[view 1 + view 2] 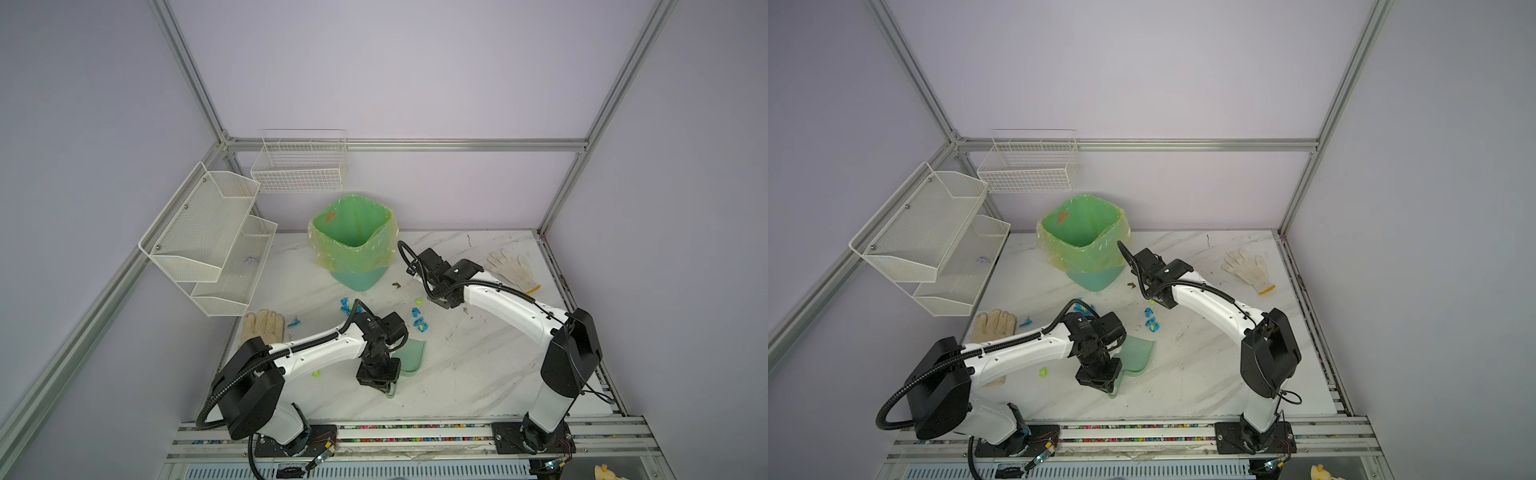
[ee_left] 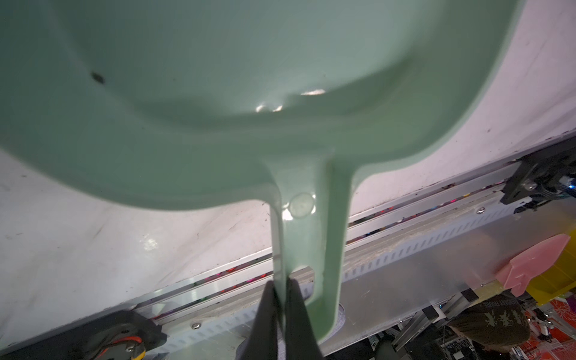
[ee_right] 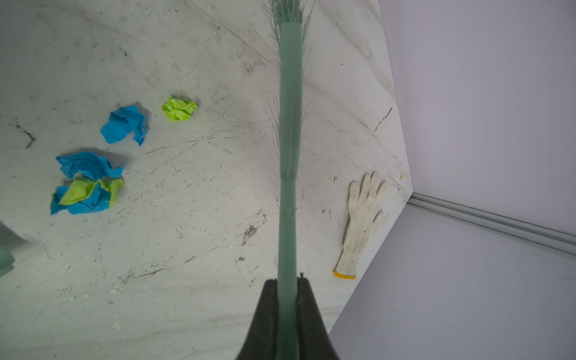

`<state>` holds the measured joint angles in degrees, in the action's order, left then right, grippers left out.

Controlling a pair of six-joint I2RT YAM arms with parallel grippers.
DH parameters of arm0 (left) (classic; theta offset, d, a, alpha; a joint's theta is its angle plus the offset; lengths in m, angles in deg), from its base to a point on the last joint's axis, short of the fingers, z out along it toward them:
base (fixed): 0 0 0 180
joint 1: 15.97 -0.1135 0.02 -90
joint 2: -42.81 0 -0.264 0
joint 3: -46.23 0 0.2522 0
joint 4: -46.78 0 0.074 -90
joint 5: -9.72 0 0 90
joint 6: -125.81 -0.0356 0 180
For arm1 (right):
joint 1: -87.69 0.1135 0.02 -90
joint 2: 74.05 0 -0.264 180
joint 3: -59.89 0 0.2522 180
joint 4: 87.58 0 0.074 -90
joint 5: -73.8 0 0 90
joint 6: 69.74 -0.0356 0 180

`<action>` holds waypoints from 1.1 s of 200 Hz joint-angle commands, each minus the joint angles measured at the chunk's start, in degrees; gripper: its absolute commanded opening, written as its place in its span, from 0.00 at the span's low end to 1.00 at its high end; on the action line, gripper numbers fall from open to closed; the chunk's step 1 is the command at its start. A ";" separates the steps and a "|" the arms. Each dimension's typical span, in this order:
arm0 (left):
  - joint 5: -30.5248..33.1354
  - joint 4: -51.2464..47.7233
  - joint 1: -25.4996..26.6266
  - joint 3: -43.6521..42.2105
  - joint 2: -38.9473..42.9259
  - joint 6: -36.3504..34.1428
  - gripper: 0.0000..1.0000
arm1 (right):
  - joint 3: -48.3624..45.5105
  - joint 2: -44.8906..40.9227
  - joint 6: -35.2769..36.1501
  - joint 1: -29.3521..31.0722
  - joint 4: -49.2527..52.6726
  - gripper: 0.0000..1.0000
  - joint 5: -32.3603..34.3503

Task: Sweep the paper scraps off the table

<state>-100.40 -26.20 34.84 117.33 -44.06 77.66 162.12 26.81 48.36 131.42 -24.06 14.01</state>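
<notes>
Crumpled blue and yellow-green paper scraps (image 1: 419, 324) lie scattered on the scuffed table (image 1: 478, 365).

This is a robotics lab test cell rather than a home or shop. A left arm (image 1: 320, 349) and a right arm (image 1: 507, 307), both white and black, are bolted to slotted aluminium rails (image 1: 415, 444) along the front edge of a scuffed, marble-patterned worktop (image 1: 478, 365). Aluminium frame posts (image 1: 195, 83) and plain pale lilac wall panels (image 1: 395, 62) box it in. White mesh shelves (image 1: 208, 237) and a wire basket (image 1: 299, 166) hang on the walls. In the left wrist view, metal struts (image 2: 417, 324) and other clutter fill the room beyond the rails.
</notes>
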 commanded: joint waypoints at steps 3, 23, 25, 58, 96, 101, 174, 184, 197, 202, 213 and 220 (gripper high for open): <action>0.19 -0.32 0.17 4.41 -0.87 -2.54 0.00 | -1.15 0.64 1.12 1.00 -1.13 0.00 0.41; 0.60 -0.56 0.17 5.64 -2.45 -2.85 0.00 | -2.25 0.92 0.85 1.49 -1.28 0.00 -0.13; 0.61 -0.61 0.17 5.73 -2.59 -2.87 0.00 | -2.42 0.96 0.76 1.53 -1.32 0.00 -0.15; 1.98 -1.21 0.12 6.85 -4.07 -2.92 0.00 | -4.29 1.23 -0.35 2.63 -1.49 0.00 -0.77; 3.89 -2.77 0.17 9.50 -6.41 -3.50 0.00 | -5.12 1.07 -1.54 3.72 -0.91 0.00 -1.60; 4.01 -2.83 0.20 9.75 -6.74 -3.64 0.00 | -5.14 1.08 -1.63 3.84 -0.74 0.00 -1.73; 2.70 -3.27 -0.50 12.81 -10.49 -5.01 0.00 | -4.26 1.01 -3.71 5.89 1.89 0.00 -3.35; 2.40 -3.32 -0.74 13.26 -10.68 -5.19 0.00 | -4.09 0.92 -4.25 6.30 2.43 0.00 -4.08; 1.75 -3.30 -1.17 13.58 -10.85 -5.45 0.00 | -4.18 0.67 -4.73 6.76 2.92 0.00 -5.33; 1.60 -3.37 -1.30 13.80 -10.99 -5.55 0.00 | -4.27 0.61 -5.09 6.94 3.30 0.00 -5.91; 1.20 -3.28 -1.79 13.94 -11.19 -5.81 0.00 | -4.39 0.48 -5.94 7.29 3.87 0.00 -7.07; 1.08 -3.33 -2.06 13.93 -11.26 -5.87 0.00 | -4.38 0.48 -6.61 7.52 4.42 0.00 -8.03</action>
<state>-97.88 -29.00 33.87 126.84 -54.91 73.48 157.26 27.99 44.47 137.87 -23.56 10.14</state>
